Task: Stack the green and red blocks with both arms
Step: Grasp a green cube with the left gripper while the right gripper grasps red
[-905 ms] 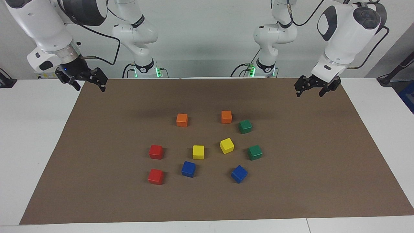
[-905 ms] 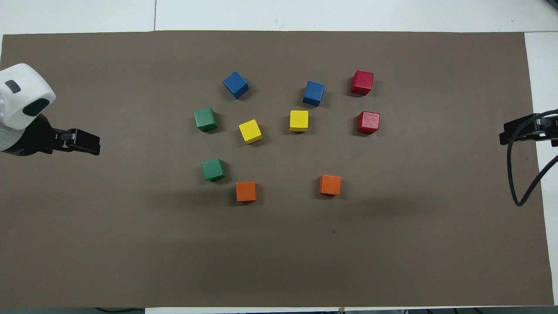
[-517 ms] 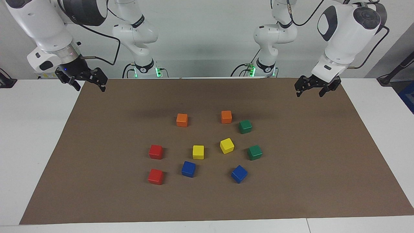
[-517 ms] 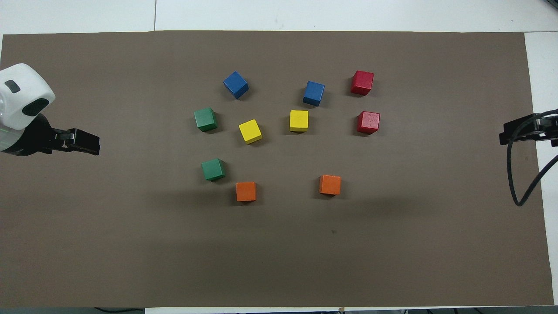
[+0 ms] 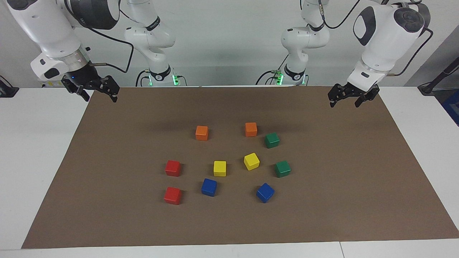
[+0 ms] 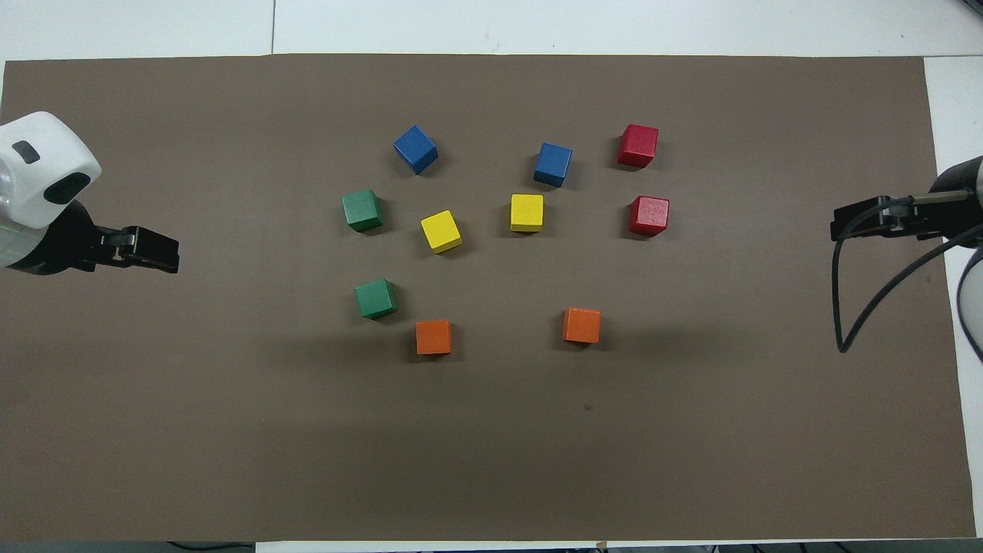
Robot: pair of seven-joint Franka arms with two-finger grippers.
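Two dark green blocks (image 5: 272, 140) (image 5: 282, 168) sit on the brown mat toward the left arm's end; they also show in the overhead view (image 6: 375, 298) (image 6: 362, 210). Two red blocks (image 5: 173, 168) (image 5: 173, 195) sit toward the right arm's end, one nearer to the robots than the other (image 6: 649, 215) (image 6: 638, 145). All four lie apart, none stacked. My left gripper (image 5: 344, 104) (image 6: 165, 255) is open and empty, raised over the mat's edge at its own end. My right gripper (image 5: 101, 98) (image 6: 841, 229) is open and empty, raised over the mat's edge at its end.
Between the green and red blocks lie two orange cubes (image 5: 202, 133) (image 5: 251, 129) nearest the robots, two yellow cubes (image 5: 219, 168) (image 5: 251, 161) in the middle, and two blue cubes (image 5: 209, 187) (image 5: 265, 192) farther out. The brown mat (image 5: 340, 200) covers most of the white table.
My right gripper has moved a little in over the mat toward the blocks. My left gripper has barely shifted. No block has moved.
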